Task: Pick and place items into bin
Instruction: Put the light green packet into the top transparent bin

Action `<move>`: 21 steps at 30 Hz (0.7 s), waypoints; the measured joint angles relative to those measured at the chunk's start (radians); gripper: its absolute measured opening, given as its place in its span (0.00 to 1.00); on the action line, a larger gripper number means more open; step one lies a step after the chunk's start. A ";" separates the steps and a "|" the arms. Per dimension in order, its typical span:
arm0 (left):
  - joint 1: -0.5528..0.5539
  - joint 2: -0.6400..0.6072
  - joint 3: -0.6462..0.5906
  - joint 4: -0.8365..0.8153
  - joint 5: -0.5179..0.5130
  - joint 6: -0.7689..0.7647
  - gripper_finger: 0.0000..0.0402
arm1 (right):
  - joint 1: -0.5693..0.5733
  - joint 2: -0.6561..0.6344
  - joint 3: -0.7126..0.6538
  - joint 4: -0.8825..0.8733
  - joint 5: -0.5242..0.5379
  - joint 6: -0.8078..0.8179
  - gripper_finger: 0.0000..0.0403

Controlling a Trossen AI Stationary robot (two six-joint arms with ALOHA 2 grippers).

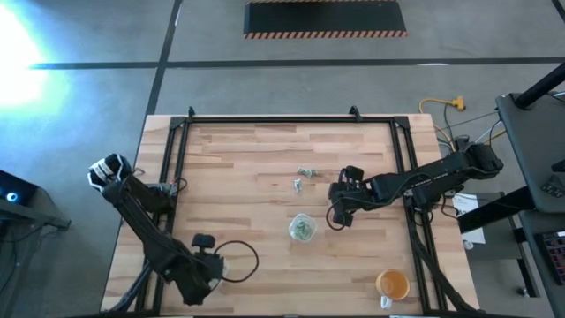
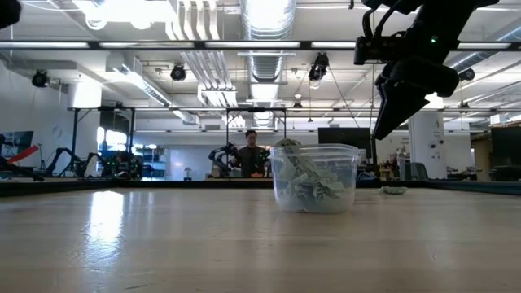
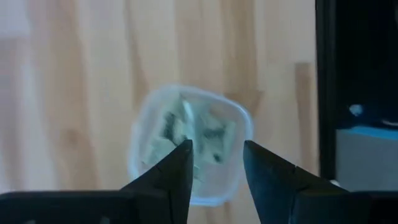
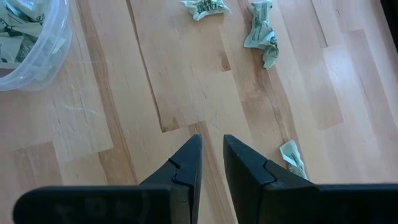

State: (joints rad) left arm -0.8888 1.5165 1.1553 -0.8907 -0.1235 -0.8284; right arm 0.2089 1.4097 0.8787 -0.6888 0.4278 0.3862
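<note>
Crumpled green-and-white scraps point(image 1: 306, 171) lie loose on the wood table point(image 1: 238, 159), more heaped in the clear round cup point(image 1: 302, 227) just nearer; right gripper point(image 1: 337, 216) hovers beside it, fingers narrow, empty; left gripper point(image 3: 216, 146) near-left, parted, empty

I count three loose crumpled green-and-white wrapper pieces point(image 4: 262, 31), two clear plastic tubs point(image 2: 319, 149) holding more, and one orange cup point(image 1: 392, 283).
</note>
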 joint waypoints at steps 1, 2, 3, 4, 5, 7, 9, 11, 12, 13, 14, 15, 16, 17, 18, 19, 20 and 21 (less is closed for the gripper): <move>0.001 -0.009 0.002 -0.007 -0.033 0.023 0.31 | 0.000 0.000 0.000 0.000 0.000 0.000 0.14; 0.003 -0.018 0.003 -0.011 -0.069 0.048 0.31 | 0.000 0.000 0.000 0.000 0.000 0.000 0.14; 0.005 -0.028 0.003 -0.016 -0.112 0.080 0.31 | 0.000 0.000 0.000 0.000 0.000 0.000 0.14; 0.008 -0.035 0.003 -0.020 -0.163 0.117 0.31 | 0.000 0.000 0.000 -0.001 0.000 0.000 0.14; 0.011 -0.042 0.003 -0.019 -0.217 0.159 0.31 | 0.000 0.000 0.000 -0.001 0.000 0.000 0.14; 0.019 -0.055 0.003 -0.018 -0.328 0.256 0.31 | -0.001 0.000 -0.007 -0.001 0.001 0.000 0.14; 0.027 -0.062 0.003 -0.012 -0.455 0.357 0.31 | -0.001 0.000 -0.019 -0.006 0.001 0.001 0.14; 0.036 -0.064 0.003 -0.010 -0.602 0.452 0.31 | -0.006 0.000 -0.034 -0.018 0.015 0.015 0.14; 0.041 -0.064 0.003 -0.011 -0.677 0.491 0.31 | -0.013 0.000 -0.043 -0.025 0.023 0.028 0.14; 0.047 -0.064 0.003 -0.011 -0.749 0.524 0.31 | -0.021 0.000 -0.051 -0.033 0.028 0.043 0.14; 0.055 -0.064 0.003 -0.010 -0.819 0.550 0.31 | -0.033 0.000 -0.058 -0.047 0.039 0.062 0.14; 0.064 -0.064 0.003 -0.010 -0.879 0.567 0.31 | -0.047 0.000 -0.065 -0.058 0.050 0.076 0.14; 0.074 -0.064 0.002 -0.010 -0.932 0.576 0.31 | -0.063 0.000 -0.071 -0.065 0.055 0.081 0.14; 0.084 -0.064 0.003 -0.010 -0.976 0.579 0.31 | -0.079 0.000 -0.078 -0.065 0.065 0.081 0.14; 0.095 -0.064 0.002 -0.010 -1.005 0.580 0.31 | -0.097 0.000 -0.083 -0.066 0.073 0.080 0.14; 0.104 -0.064 0.002 -0.011 -1.025 0.581 0.31 | -0.117 0.000 -0.086 -0.064 0.073 0.078 0.14; 0.113 -0.064 0.002 -0.014 -1.036 0.581 0.31 | -0.138 0.000 -0.087 -0.059 0.073 0.077 0.14; 0.123 -0.064 0.002 -0.017 -1.039 0.581 0.31 | -0.159 0.000 -0.087 -0.053 0.073 0.077 0.14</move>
State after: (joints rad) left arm -0.7663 1.4525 1.1572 -0.9081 -1.1629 -0.2478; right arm 0.0501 1.4097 0.7912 -0.7420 0.5011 0.4636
